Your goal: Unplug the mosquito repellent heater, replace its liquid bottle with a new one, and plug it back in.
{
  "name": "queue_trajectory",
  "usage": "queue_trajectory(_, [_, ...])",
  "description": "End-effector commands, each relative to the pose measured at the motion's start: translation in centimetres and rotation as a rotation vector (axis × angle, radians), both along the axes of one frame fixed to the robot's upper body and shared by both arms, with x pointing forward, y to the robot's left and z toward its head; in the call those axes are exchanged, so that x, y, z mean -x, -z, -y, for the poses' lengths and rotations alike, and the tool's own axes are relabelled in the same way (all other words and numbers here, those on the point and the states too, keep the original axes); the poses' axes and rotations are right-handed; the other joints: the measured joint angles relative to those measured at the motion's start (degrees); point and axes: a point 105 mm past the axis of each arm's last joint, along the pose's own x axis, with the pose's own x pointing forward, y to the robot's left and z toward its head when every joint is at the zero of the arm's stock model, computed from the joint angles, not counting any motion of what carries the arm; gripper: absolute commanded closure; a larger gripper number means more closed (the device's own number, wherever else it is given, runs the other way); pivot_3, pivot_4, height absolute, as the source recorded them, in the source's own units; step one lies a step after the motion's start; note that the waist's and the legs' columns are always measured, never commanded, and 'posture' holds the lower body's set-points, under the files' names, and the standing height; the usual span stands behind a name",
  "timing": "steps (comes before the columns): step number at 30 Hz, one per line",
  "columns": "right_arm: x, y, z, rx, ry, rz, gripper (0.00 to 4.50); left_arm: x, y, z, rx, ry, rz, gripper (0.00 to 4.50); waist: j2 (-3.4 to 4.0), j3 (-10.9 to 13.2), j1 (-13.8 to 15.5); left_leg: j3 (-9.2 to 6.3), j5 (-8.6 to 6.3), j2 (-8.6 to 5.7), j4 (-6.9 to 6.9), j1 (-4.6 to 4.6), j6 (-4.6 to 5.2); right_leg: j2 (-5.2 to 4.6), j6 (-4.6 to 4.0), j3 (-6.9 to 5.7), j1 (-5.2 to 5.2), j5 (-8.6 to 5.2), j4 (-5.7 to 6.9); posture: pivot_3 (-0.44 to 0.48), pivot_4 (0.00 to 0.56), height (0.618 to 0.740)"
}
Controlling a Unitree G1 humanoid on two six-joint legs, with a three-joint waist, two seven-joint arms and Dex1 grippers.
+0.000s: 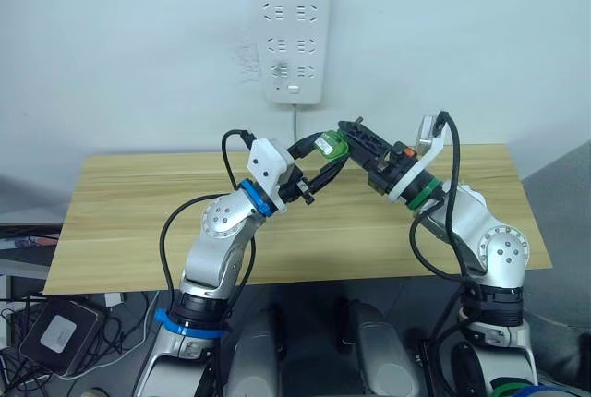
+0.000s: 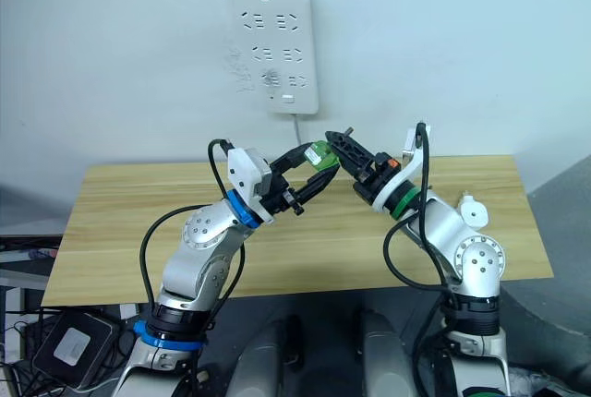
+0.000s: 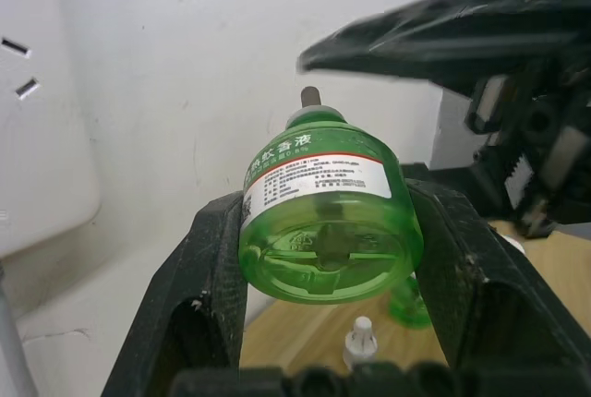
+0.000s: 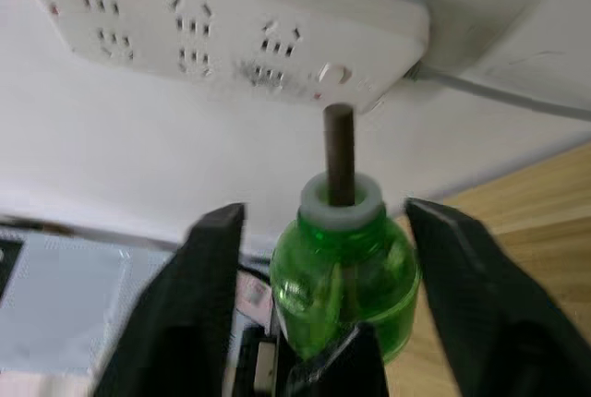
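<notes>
Green bottle (image 3: 323,231): clamped base-first between the left hand's (image 3: 323,258) black fingers (image 3: 212,277), label up, dark wick (image 3: 310,96) pointing away.
Eye views: both arms raised over the wooden counter (image 1: 129,222), hands meeting below the white wall power strip (image 1: 288,37); bottle (image 1: 327,144) held between them in the air; strip's sockets all bare, nothing plugged in.
Left wrist view: right hand's (image 3: 443,32) black finger just past the wick; a second green bottle (image 3: 409,307) and a small white capped item (image 3: 360,334) lying on the counter below.
Right wrist view: right hand's (image 4: 325,231) fingers (image 4: 199,277) spread apart to either side of the bottle's neck (image 4: 342,203), not gripping it; wick aimed toward the strip.
Heater: on the counter, just right of the right arm.
Progress, judged: unplugging apparently done, since the strip stood bare; bottle swap under way; fitting the bottle into the heater and plugging back in left.
</notes>
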Motion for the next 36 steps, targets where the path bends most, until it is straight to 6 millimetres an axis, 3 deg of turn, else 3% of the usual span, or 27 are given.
queue_trajectory(1, [2.8, 0.0, 0.6, 0.15, -0.124, 0.1, 0.13, 0.6, -1.5, -0.3, 0.046, 0.075, -0.03, 2.25, -0.01, -0.02, 0.09, 0.0, 0.0, -0.01, 0.0, -0.03, 0.0, 0.0, 0.0, 0.0, -0.01, 0.0, 0.0, -0.16, 0.308, 0.74])
queue_trajectory(4, [4.0, 0.5, 2.6, 0.331, -0.171, 0.146, 0.03, 0.8, -1.7, -1.0, 0.089, 0.174, -0.179, 2.25, -0.02, -0.04, 0.11, -0.02, 0.0, -0.03, 0.02, -0.06, 0.01, -0.01, 0.03, -0.01, -0.01, 0.01, -0.03, -0.159, 0.305, 0.74])
queue_trajectory(9, [2.5, 2.3, 8.2, 0.713, -0.054, 0.126, 0.03, 2.8, -1.4, -3.1, 0.196, 0.449, -0.541, 2.25, 0.02, -0.18, -0.26, -0.02, 0.02, 0.03, 0.02, -0.03, 0.01, 0.08, 0.08, 0.0, -0.05, 0.0, 0.01, -0.176, 0.297, 0.74])
queue_trajectory(15, [-0.1, 5.3, 15.9, 1.113, 0.131, 0.044, 0.03, 4.4, -3.2, -3.4, 0.268, 0.587, -0.635, 2.25, -0.15, -0.39, 0.05, 0.04, 0.03, -0.04, 0.06, -0.04, -0.01, 0.05, 0.19, 0.06, -0.04, 0.02, -0.03, -0.181, 0.286, 0.74])
queue_trajectory(21, [-3.0, 6.8, 20.9, 1.237, 0.315, -0.04, 0.03, 5.3, -3.2, -3.1, 0.255, 0.61, -0.656, 2.25, -0.13, -0.76, -0.06, 0.07, 0.05, -0.03, 0.07, -0.03, -0.03, 0.04, 0.18, 0.08, -0.04, 0.05, -0.01, -0.169, 0.276, 0.74])
queue_trajectory(25, [-4.0, 7.8, 22.3, 1.259, 0.342, -0.083, 0.03, 5.6, -3.1, -3.0, 0.255, 0.595, -0.652, 2.25, -0.12, -0.83, 0.02, 0.06, 0.05, -0.03, 0.07, -0.03, -0.04, 0.05, 0.17, 0.06, -0.05, 0.05, 0.0, -0.155, 0.27, 0.74])
queue_trajectory(36, [-4.7, 10.9, 23.3, 1.257, 0.307, -0.215, 0.03, 6.6, -2.3, -2.9, 0.235, 0.583, -0.672, 2.25, -0.1, -0.92, 0.31, 0.06, 0.06, -0.05, 0.11, -0.03, -0.05, 0.04, 0.15, 0.07, -0.03, 0.06, 0.02, -0.131, 0.27, 0.74])
